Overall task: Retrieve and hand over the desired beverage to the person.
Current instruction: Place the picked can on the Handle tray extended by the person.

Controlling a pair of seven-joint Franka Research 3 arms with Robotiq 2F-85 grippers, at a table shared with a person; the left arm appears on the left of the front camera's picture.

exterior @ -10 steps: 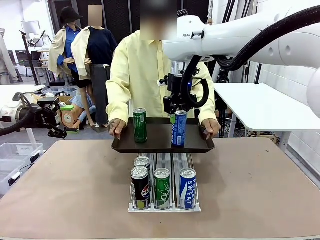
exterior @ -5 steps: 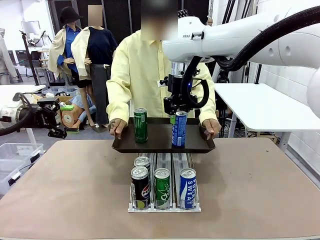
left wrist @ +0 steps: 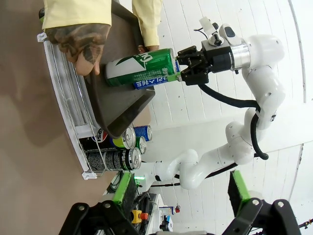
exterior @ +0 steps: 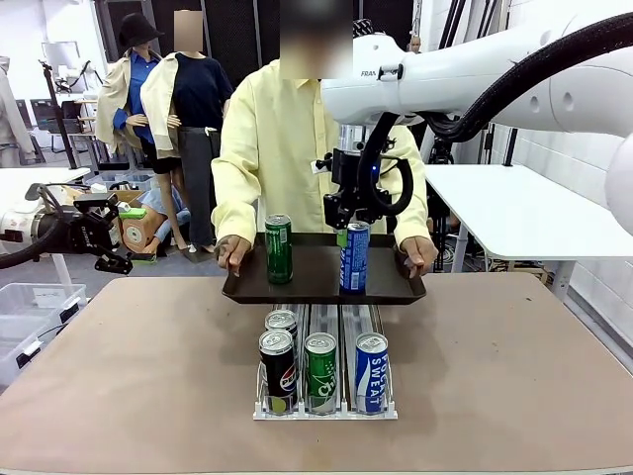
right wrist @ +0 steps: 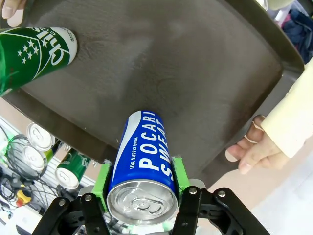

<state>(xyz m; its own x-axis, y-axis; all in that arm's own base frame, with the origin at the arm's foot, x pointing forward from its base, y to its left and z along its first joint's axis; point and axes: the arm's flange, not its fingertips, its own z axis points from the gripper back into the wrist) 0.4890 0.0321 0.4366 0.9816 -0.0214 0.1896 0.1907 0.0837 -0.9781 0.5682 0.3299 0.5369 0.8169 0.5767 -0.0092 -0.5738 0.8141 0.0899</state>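
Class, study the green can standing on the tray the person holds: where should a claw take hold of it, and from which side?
Grip the green can across its upper body just below the rim, coming straight down from above. It stands upright with its top free, while the tray rim and the person's hand crowd its lower sides. The right claw holds the blue can likewise.

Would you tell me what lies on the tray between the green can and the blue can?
Nothing: between the green can and the blue can, the front view shows bare tray.
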